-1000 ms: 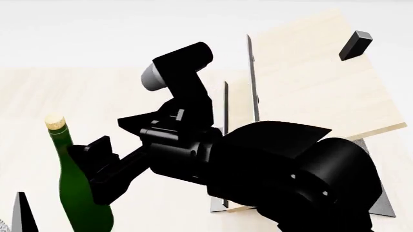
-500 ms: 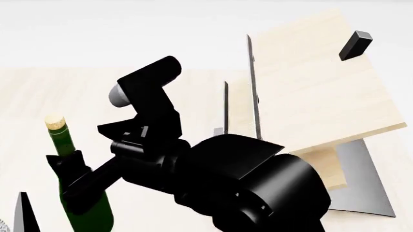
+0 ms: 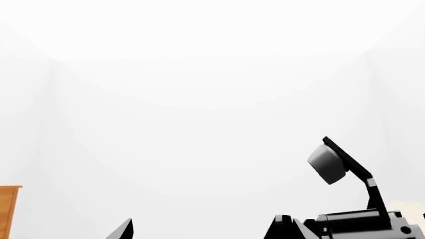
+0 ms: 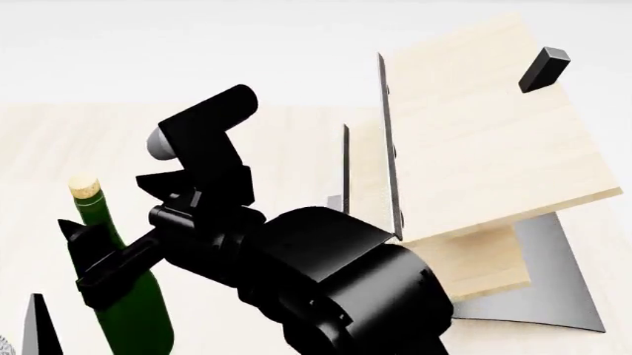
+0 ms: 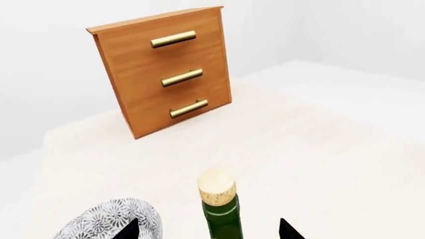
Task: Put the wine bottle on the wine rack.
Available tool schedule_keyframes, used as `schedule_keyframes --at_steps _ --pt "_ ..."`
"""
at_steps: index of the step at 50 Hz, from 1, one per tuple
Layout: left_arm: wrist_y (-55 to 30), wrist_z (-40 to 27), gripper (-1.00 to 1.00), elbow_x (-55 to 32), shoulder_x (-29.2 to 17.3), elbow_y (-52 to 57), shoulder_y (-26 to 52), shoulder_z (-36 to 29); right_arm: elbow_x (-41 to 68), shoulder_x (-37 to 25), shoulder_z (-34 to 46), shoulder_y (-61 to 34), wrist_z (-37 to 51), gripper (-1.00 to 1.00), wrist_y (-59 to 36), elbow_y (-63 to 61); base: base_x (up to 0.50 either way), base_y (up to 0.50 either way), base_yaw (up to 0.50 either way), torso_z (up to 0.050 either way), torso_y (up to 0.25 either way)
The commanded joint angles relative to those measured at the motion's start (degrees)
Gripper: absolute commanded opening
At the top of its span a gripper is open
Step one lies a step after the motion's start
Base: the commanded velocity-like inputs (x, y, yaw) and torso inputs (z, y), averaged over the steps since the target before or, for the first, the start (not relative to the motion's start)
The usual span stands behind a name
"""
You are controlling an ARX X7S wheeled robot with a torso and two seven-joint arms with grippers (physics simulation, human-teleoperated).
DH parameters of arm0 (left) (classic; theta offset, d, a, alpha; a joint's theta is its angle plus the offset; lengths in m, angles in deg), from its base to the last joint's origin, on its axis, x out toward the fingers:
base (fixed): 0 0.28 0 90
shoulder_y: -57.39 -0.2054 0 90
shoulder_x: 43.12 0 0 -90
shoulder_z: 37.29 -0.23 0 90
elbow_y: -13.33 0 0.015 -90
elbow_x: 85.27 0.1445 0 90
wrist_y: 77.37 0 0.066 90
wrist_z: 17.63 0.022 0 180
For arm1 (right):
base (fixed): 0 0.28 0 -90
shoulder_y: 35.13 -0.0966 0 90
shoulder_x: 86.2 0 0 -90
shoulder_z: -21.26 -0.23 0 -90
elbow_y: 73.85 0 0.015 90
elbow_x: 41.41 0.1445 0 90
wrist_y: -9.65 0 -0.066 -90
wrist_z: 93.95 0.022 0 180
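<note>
The wine bottle stands upright on the counter between the right gripper's spread, empty fingers, but the reach is still under way and moving closer comes next, then closing on the neck, before carrying it to the wine rack beyond

dark green wine bottle, tan cork, reddish-brown cabinet, floral-patterned bowl

My pale wood counter carries the bottle, rack, cabinet and a patterned bowl.
</note>
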Motion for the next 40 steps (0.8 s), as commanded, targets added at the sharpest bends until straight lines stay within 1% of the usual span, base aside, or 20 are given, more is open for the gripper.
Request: schedule_keyframes --at_steps 1,6,11,16,19,23,25,28,31,40 --pt "0.05 -0.14 1.00 -0.11 -0.10 -0.20 0.14 -0.13 -2.00 2.04 1.61 -1.39 -0.59 1.00 5.39 7.29 0.00 0.00 0.00 0.000 0.000" --pt "0.09 -0.24 1.00 -0.29 -0.18 -0.36 0.23 -0.07 -1.00 3.14 3.57 -2.08 -0.33 1.00 7.57 10.36 0.00 0.00 0.00 0.000 0.000" --pt "0.30 -0.45 1.00 -0.32 -0.35 -0.24 0.06 0.14 1.37 3.06 6.49 -2.47 0.64 1.00 9.12 10.78 0.00 0.00 0.00 0.000 0.000" --pt "0.58 -0.47 1.00 -0.39 -0.38 -0.62 0.12 0.03 2.95 2.87 7.74 -2.91 1.18 1.00 9.97 11.02 0.00 0.00 0.00 0.000 0.000" --pt "0.54 -0.52 1.00 -0.33 -0.41 -0.61 0.11 -0.02 4.33 3.11 8.68 -3.91 1.51 1.00 11.80 13.09 0.00 0.00 0.00 0.000 0.000" --pt "0.62 -0.58 1.00 -0.31 -0.48 -0.62 0.07 -0.06 7.06 3.32 11.22 -5.30 1.78 1.00 16.61 17.54 0.00 0.00 0.00 0.000 0.000" --pt "0.67 -0.63 1.00 -0.33 -0.53 -0.61 0.06 -0.04 8.33 3.33 13.50 -6.01 1.55 1.00 19.20 19.95 0.00 0.00 0.00 0.000 0.000" --pt "0.68 -0.50 1.00 -0.06 -0.30 -1.19 0.28 -0.57 15.12 3.45 21.06 -8.55 2.73 1.00 25.88 25.89 0.00 0.00 0.00 0.000 0.000" --pt "0.72 -0.53 1.00 -0.27 -0.56 -0.87 0.15 -0.38 20.49 3.44 26.90 -10.09 3.36 1.00 29.86 28.24 0.00 0.00 0.00 0.000 0.000" --pt "0.69 -0.74 1.00 -0.50 -0.62 -1.04 0.34 -0.28 28.42 3.38 36.21 -12.21 4.03 1.00 35.09 29.98 0.00 0.00 0.00 0.000 0.000"
